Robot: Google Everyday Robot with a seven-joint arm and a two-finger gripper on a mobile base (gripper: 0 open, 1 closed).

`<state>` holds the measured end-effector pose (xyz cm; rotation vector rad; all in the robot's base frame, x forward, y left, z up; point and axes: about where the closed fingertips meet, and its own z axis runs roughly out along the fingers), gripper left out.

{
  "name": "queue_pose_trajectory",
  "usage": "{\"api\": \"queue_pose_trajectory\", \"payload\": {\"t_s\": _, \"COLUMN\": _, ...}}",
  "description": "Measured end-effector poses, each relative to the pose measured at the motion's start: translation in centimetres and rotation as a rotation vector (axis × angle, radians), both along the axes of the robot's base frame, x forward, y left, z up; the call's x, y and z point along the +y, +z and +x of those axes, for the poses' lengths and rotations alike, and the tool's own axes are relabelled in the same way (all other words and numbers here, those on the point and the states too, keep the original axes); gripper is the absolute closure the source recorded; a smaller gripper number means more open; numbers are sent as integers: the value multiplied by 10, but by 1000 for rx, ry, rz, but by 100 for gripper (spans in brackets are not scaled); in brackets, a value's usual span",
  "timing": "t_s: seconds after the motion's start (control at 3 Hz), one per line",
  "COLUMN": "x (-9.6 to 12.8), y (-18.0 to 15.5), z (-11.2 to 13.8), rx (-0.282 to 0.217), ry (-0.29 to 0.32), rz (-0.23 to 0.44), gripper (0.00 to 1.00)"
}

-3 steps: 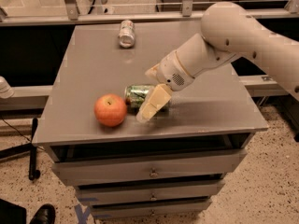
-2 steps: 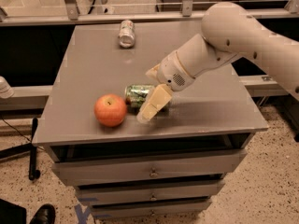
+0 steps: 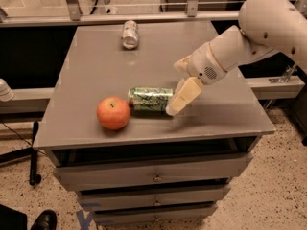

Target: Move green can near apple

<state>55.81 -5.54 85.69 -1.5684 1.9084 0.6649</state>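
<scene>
The green can (image 3: 150,99) lies on its side on the grey table (image 3: 96,71), its left end almost touching the red-orange apple (image 3: 113,113) at the front left. My gripper (image 3: 176,87) is just right of the can's right end, open and holding nothing. Its lower pale finger (image 3: 184,96) slants down with its tip close to the can's right end. The white arm reaches in from the upper right.
A plain silver-white can (image 3: 130,34) lies at the back of the table. Drawers (image 3: 156,176) sit below the table's front edge. A shoe (image 3: 44,219) and a chair base (image 3: 33,152) are on the floor at the left.
My gripper has drawn back to the right off the green can, which now shows in full. The can and the apple have stayed in place.
</scene>
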Motion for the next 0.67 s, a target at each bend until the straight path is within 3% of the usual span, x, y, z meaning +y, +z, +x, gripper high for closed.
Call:
{"api": "queue_pose_trajectory", "payload": {"t_s": 0.33, "x": -73, "y": 17, "z": 17, "rx": -55, "ry": -51, "rz": -29, "gripper": 0}}
{"api": "queue_pose_trajectory", "payload": {"t_s": 0.67, "x": -79, "y": 31, "z": 23, "rx": -85, "ry": -57, "rz": -26, "gripper": 0}}
